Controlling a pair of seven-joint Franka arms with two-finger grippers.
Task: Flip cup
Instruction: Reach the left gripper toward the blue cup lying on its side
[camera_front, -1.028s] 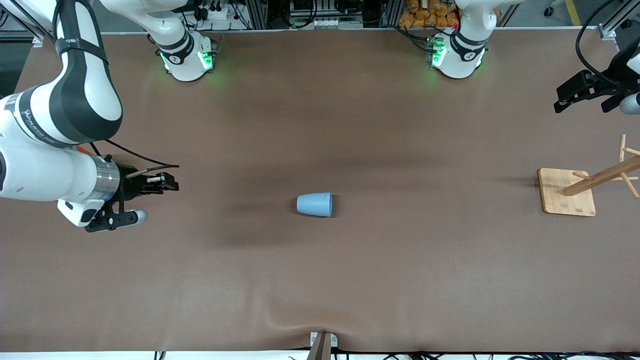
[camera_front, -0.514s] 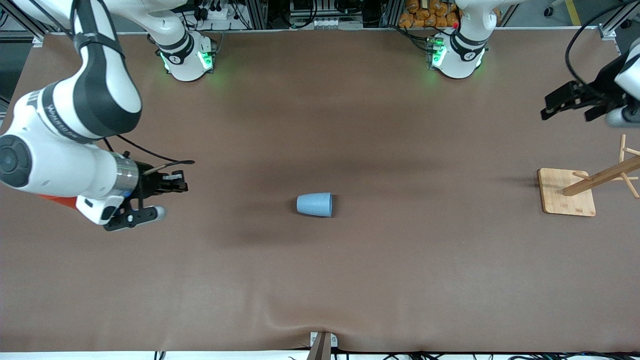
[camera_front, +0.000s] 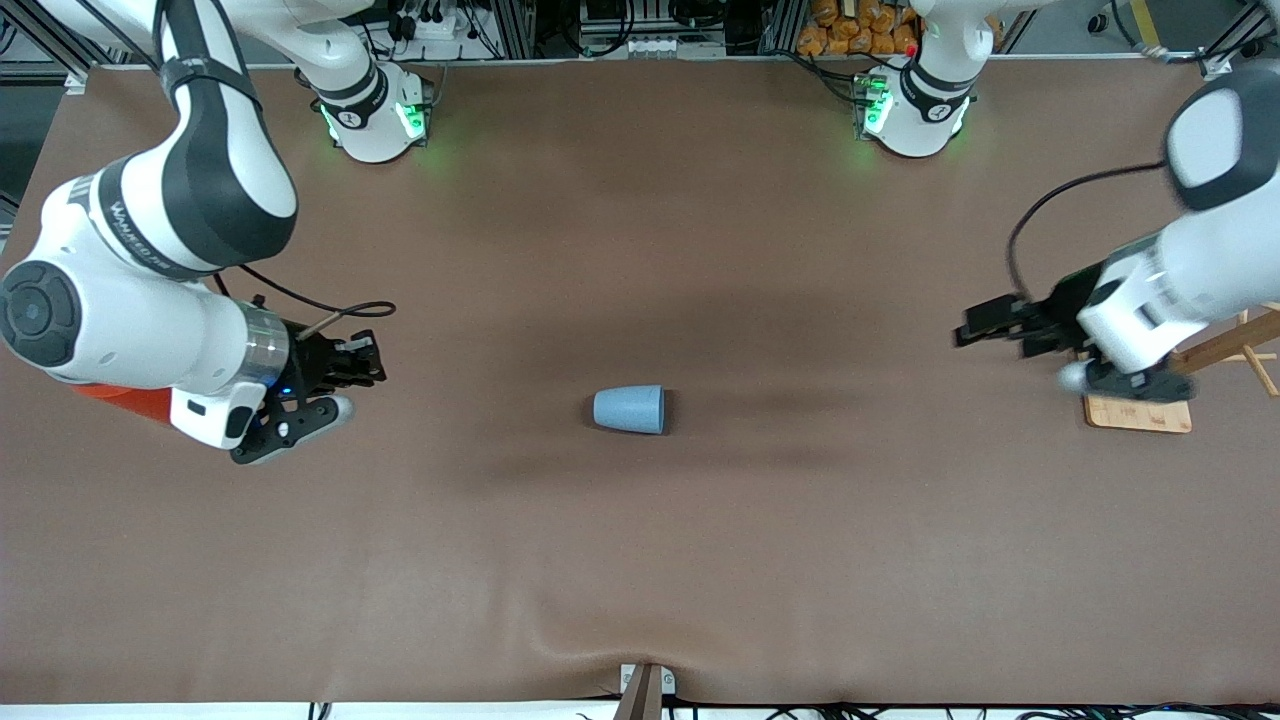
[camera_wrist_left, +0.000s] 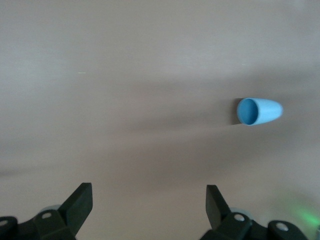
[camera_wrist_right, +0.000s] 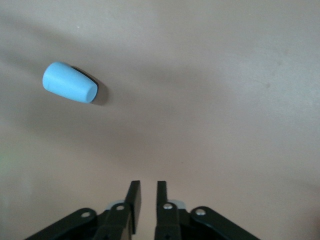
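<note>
- Cup (camera_front: 630, 409) – found lying on its side at mid-frame on the brown table (camera_front: 640, 580), untouched; the mouth is turned toward the left arm's end and the closed base toward the right arm's. No shift from a second ago is noted.
- Left gripper (camera_front: 968, 333) has been brought down from the upper corner of the frame to mid-height, just above the wooden rack base (camera_front: 1135, 415), and is aimed at the cup's open mouth. Fingers are spread wide, with nothing between them.
- Right gripper (camera_front: 372, 362) has been edged a little toward frame centre, with an orange-red part of its arm half hidden underneath. Fingers are drawn nearly together on nothing, with a thin slit left between them.
- Both grippers are well apart from the cup – the approach is judged under way and the flip not yet begun. The left arm seems the likelier one to take it.
- Lettering is seen on the right arm's grey band; it cannot be read with confidence. No other label is made out.
</note>
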